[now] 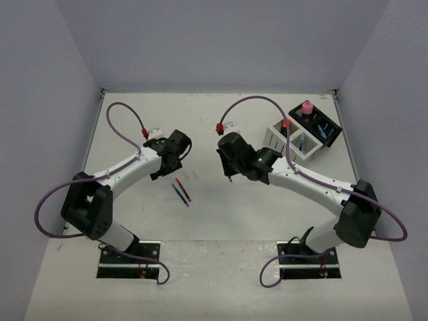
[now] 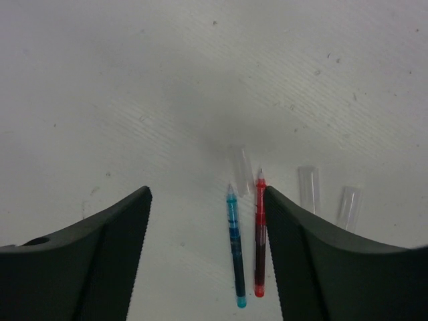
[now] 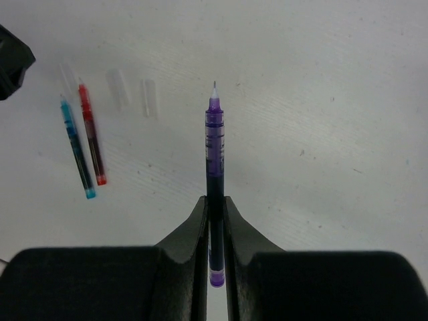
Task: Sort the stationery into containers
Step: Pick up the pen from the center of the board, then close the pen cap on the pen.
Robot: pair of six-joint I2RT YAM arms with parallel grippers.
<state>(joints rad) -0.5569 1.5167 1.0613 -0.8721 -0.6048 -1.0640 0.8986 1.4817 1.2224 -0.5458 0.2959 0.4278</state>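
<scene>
A blue pen (image 2: 235, 247) and a red pen (image 2: 259, 241) lie side by side on the table between the fingers of my left gripper (image 2: 207, 194), which is open. The red pen sits right beside the right finger. From above the two pens (image 1: 180, 190) lie just below the left gripper (image 1: 170, 160). My right gripper (image 3: 215, 200) is shut on a purple pen (image 3: 215, 147), held above the table with its tip pointing forward. The white container (image 1: 289, 140) and the black container (image 1: 319, 124) stand at the back right, with a pink cylinder (image 1: 307, 108) upright in the black one.
Clear pen caps (image 2: 307, 187) lie on the table just beyond the two pens, also visible as clear caps (image 3: 148, 97) in the right wrist view. The right arm (image 1: 307, 180) reaches in from the right, between the pens and the containers.
</scene>
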